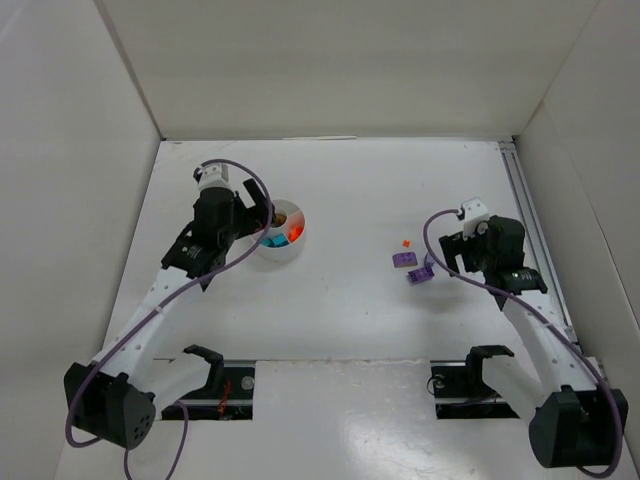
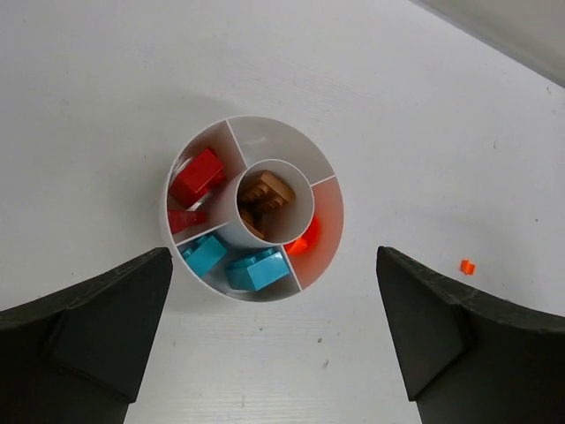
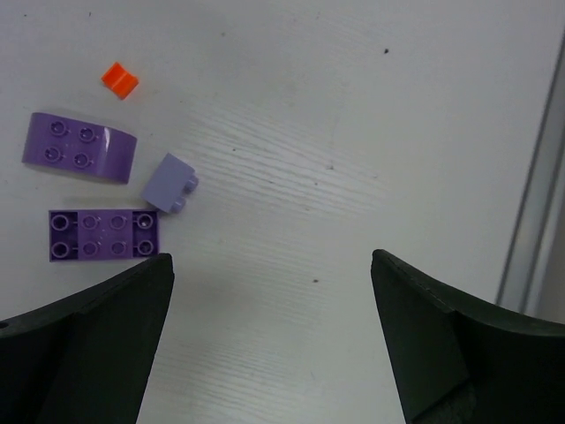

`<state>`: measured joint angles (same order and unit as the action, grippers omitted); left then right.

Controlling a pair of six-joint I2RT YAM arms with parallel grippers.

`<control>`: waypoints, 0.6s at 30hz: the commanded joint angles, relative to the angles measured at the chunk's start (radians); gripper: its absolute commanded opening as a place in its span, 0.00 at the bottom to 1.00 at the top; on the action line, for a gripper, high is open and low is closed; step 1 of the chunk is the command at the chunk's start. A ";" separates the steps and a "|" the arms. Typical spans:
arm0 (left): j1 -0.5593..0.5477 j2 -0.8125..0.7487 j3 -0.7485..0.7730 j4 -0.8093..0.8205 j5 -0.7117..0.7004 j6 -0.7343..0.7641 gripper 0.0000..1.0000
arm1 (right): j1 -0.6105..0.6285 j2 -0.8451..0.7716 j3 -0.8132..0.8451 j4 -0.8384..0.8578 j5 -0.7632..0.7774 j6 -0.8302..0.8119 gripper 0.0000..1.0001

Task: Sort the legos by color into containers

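Dish (image 2: 282, 141) lies centred just ahead of the wide-spread left pincer (image 2: 274, 265).

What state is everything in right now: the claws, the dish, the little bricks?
Left gripper, open, empty
Right gripper, open, empty
Dish, upright, one wedge empty
Red bricks, in a wedge
Teal bricks, in a wedge
Brown brick, in hub
Orange piece, in a wedge
Purple bricks, loose on table
Small orange brick, loose on table
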<state>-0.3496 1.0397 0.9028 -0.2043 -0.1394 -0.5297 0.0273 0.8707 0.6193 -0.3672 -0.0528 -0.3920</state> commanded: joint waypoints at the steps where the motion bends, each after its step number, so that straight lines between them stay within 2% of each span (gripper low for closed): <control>1: -0.020 -0.065 -0.050 0.031 -0.049 -0.050 1.00 | -0.004 0.056 -0.039 0.207 -0.094 0.137 0.97; 3: -0.029 -0.096 -0.073 0.031 -0.049 -0.072 1.00 | 0.022 0.114 -0.049 0.241 -0.078 0.209 0.97; 11: -0.051 -0.162 -0.185 0.065 -0.043 -0.096 1.00 | 0.198 0.316 0.031 0.271 0.099 0.314 0.97; 16: -0.051 -0.182 -0.208 0.074 -0.043 -0.107 1.00 | 0.207 0.382 0.008 0.326 0.133 0.403 0.82; 18: -0.051 -0.182 -0.217 0.074 -0.043 -0.107 1.00 | 0.207 0.399 0.008 0.335 0.133 0.413 0.80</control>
<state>-0.3977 0.8825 0.6945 -0.1730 -0.1688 -0.6231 0.2302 1.2655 0.6090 -0.1181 0.0395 -0.0463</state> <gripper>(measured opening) 0.997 0.805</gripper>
